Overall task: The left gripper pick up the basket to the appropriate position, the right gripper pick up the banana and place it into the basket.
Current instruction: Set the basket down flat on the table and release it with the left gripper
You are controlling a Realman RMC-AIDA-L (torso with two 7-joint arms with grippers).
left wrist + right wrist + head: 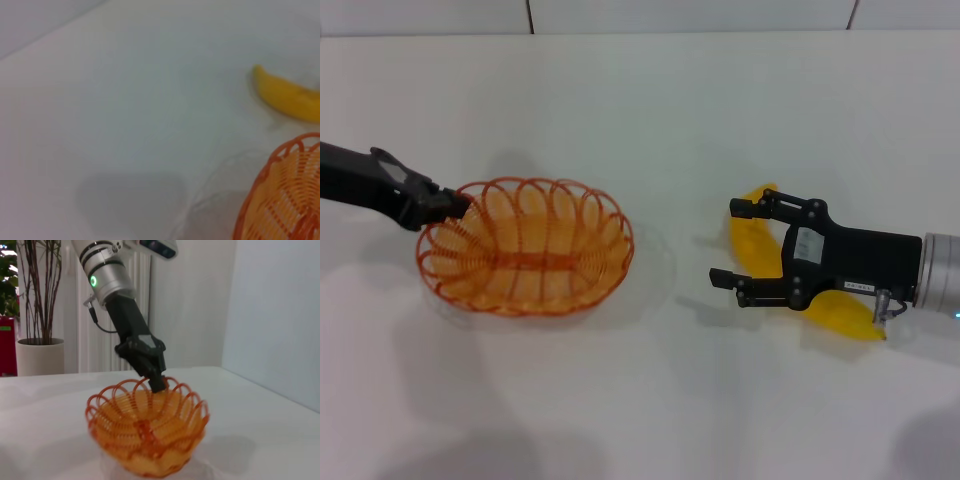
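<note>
The orange wire basket (pixel 525 250) is at the left middle of the white table. My left gripper (pixel 455 205) is at its left rim and shut on the rim wire; the right wrist view shows the gripper (pixel 156 380) pinching the rim of the basket (pixel 150 435) from above. The yellow banana (pixel 752 240) lies to the right, partly hidden under my right gripper (pixel 724 241). That gripper is open, its fingers pointing left over the banana's far half. The left wrist view shows the banana (pixel 290 97) and the basket's edge (pixel 285 200).
The white table (pixel 640 110) runs to a wall at the back. In the right wrist view a potted plant (pixel 40 305) and a radiator stand behind the table.
</note>
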